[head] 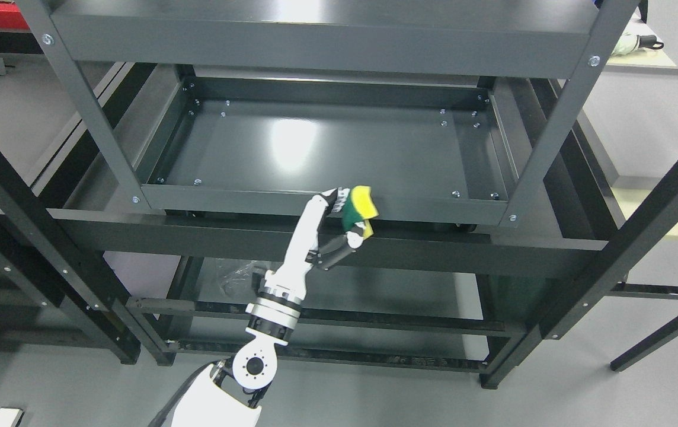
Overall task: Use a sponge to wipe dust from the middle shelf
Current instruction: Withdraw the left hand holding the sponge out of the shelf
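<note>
I am gripping the yellow foam sponge with the dark green scouring face [358,209] in my left hand [339,228], with fingers [334,252] curling around it from below and from the side. The sponge is sitting just in front of the front lip of the dark grey metal middle shelf tray [327,148], about midway along that lip, raised to roughly its height; I cannot tell whether it is touching the lip or hanging just clear of it. It is not yet on the tray floor.

I am judging the sponge to be very light, soft and springy, so a firm squeeze is only going to fold it. The yellow foam is the part to hold, across its thickness, leaving one broad face free to lie flat on the metal. The green face looks rougher and is likely to drag more on the paint. The glossy tray is probably offering little resistance, so the sponge is unlikely to be pulled loose.

Counting: one sponge, one hand in view, my right not showing. The rack is showing three levels: a top shelf [321,41], the middle tray, and a lower level holding what looks like crumpled clear plastic [235,279]. A pale counter [641,59] is standing at the far right.
</note>
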Motion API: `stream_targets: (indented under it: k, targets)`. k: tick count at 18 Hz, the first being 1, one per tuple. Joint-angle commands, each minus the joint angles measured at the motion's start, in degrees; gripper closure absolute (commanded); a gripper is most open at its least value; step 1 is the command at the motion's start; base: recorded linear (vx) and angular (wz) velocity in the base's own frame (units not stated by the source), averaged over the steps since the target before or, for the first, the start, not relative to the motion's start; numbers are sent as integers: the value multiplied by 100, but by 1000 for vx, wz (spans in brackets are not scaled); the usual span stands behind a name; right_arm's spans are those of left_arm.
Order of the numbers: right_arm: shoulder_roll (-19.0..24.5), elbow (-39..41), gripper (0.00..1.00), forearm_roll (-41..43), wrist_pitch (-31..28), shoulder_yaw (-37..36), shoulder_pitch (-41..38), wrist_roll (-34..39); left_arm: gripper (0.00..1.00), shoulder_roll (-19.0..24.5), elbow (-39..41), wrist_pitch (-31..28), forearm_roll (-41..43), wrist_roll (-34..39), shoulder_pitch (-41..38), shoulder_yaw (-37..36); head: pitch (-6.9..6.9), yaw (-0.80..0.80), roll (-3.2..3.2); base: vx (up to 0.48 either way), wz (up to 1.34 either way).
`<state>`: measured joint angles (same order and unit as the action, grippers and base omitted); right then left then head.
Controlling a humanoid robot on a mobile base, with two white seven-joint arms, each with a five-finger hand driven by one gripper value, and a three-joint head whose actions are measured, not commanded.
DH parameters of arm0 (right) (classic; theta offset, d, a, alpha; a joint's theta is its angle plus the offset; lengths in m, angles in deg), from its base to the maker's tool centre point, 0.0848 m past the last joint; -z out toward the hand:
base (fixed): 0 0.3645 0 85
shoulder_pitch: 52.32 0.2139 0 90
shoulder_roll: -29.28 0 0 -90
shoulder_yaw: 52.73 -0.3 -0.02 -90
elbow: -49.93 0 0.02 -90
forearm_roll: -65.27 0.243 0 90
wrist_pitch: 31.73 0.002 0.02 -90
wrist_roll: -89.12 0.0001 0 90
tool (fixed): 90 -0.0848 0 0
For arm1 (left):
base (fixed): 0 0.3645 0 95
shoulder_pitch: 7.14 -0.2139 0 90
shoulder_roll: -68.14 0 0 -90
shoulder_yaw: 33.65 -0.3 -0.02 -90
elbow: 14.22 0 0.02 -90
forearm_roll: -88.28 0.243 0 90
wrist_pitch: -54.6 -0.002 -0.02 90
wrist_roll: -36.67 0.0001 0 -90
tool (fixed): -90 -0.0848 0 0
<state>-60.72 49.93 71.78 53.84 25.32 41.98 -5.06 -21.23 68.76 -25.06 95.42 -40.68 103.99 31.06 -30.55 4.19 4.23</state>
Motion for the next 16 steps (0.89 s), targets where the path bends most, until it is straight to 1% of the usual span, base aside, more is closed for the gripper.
stream_targets:
  k: [1, 4, 8, 10, 12, 16]
  targets:
    - [-100, 100, 0, 0, 4, 0, 1, -4, 100, 36, 1447, -936, -328, 36, -425, 1281, 0, 0, 0, 0, 0]
    - [-100, 100, 0, 0, 4, 0, 1, -4, 100, 36, 1783, -1139, -327, 27, -425, 1536, 0, 0, 0, 0, 0]
    - [-100, 100, 0, 0, 4, 0, 1, -4, 100, 36, 1783, -1131, -328, 27, -442, 1668, 0, 0, 0, 0, 0]
    - [-100, 100, 0, 0, 4, 0, 1, -4, 100, 36, 1757, -1061, -336, 45, -460, 1668, 0, 0, 0, 0, 0]
    - [-100, 100, 0, 0, 4, 0, 1, -4, 100, 36, 1722, -781, -336, 54, -591, 1729, 0, 0, 0, 0, 0]
    - [-100, 100, 0, 0, 4, 0, 1, -4, 100, 36, 1599, -691, -371, -25, -653, 2273, 0, 0, 0, 0, 0]
